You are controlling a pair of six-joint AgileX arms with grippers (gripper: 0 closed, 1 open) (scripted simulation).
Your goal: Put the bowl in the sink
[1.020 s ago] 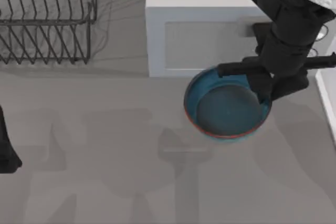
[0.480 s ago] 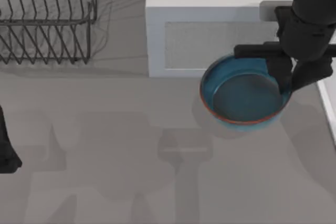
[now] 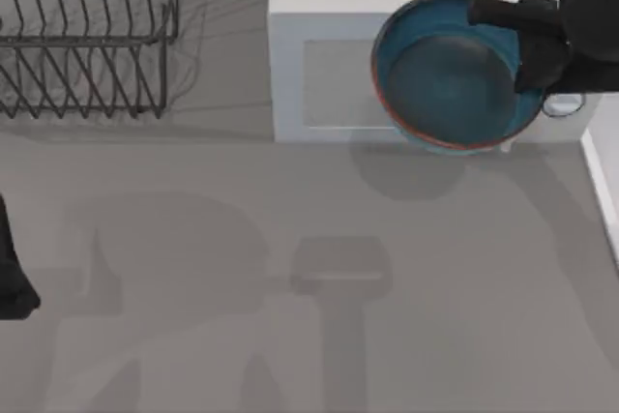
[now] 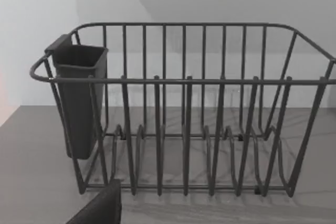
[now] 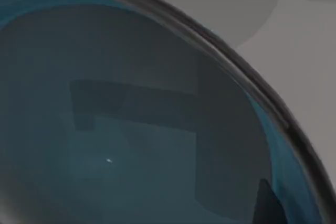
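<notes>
The right tool (image 3: 527, 50) is seen at the top view's upper right, its dark arm reaching in from the right edge, and it is clamped on the right-hand rim of the bowl (image 3: 447, 74). The bowl is held level and clear of the desk (image 3: 290, 287), over the front right part of the white microwave (image 3: 324, 45), with its shadow cast on the desk just in front of the box. In the right wrist view the bowl's blue inside (image 5: 121, 129) and its curved rim are seen close up, with grey desk beyond.

Against half a second ago, the bowl has been carried up and a little back: it was then in front of the microwave, and a second ago it was lower still and further left. The arm has drawn back toward the upper right with it.

The left arm is parked at the left edge of the desk, and its tool's grip cannot be told. A wire dish rack (image 4: 184, 114) with a dark cup at one end is faced by its wrist camera; the rack (image 3: 87, 36) stands at the upper left.
</notes>
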